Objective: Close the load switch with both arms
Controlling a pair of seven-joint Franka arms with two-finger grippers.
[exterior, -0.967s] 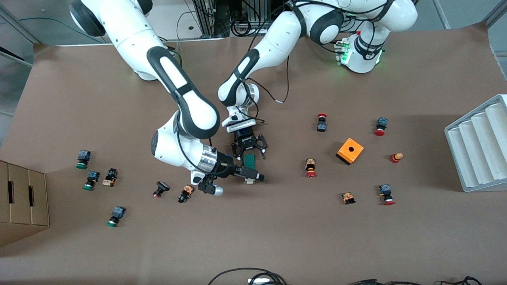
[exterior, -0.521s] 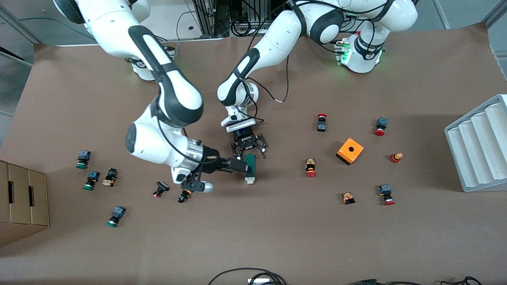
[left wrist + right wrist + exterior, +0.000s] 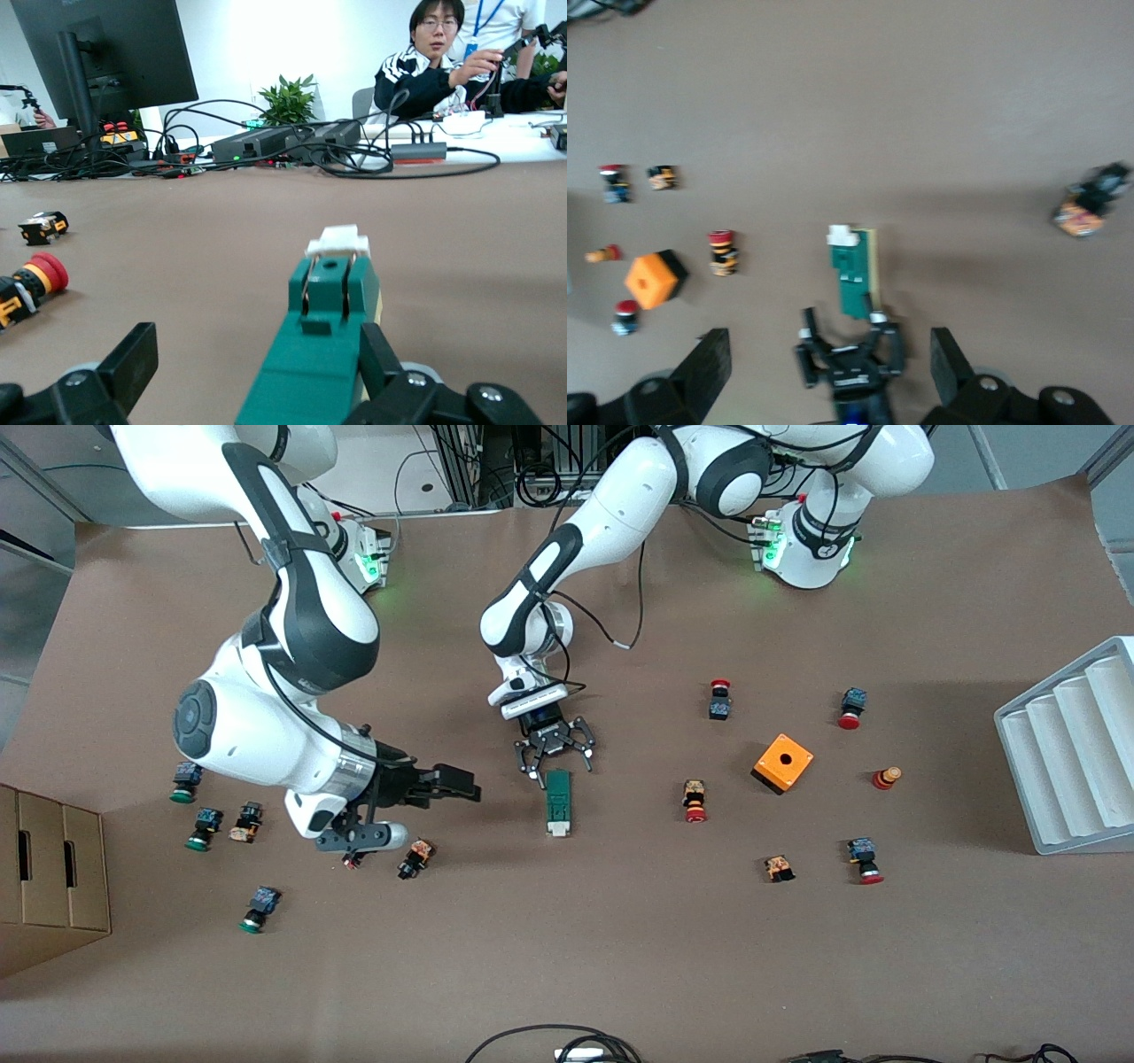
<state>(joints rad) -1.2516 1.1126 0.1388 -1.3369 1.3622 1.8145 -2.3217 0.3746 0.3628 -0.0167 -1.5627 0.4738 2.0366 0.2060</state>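
Both grippers have let go: the right gripper (image 3: 461,784) has drawn back, fingers apart, and the left gripper (image 3: 556,751) hangs spread just above the load switch (image 3: 557,802). This slim green plastic block, white-tipped, lies free on the matte brown worktop (image 3: 620,957); closing looks finished.

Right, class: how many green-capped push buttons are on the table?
3 green-capped buttons, all at the end of the table by the right arm: one beside its elbow, one nearer the camera, one nearest of all. The arm may hide others.
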